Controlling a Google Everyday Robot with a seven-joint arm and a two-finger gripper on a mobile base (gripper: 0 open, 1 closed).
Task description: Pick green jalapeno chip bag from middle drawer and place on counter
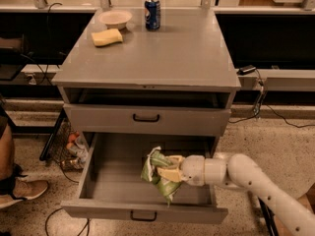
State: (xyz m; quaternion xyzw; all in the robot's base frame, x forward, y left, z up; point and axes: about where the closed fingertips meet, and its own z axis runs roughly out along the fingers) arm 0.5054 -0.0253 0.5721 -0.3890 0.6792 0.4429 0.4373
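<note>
The green jalapeno chip bag (156,171), crumpled green foil with a white patch, hangs in my gripper (166,171) above the floor of the open middle drawer (113,173). The gripper is shut on the bag, with one cream finger (169,174) across its front. My white arm (246,181) reaches in from the lower right over the drawer's right side. The counter (182,48) is the flat grey cabinet top above.
On the counter's back left are a yellow sponge (107,37) and a beige bowl (115,18), and at the back middle a blue soda can (152,14). A closed drawer with a black handle (146,118) lies above the open one. A person's leg and shoe (15,188) are at the left.
</note>
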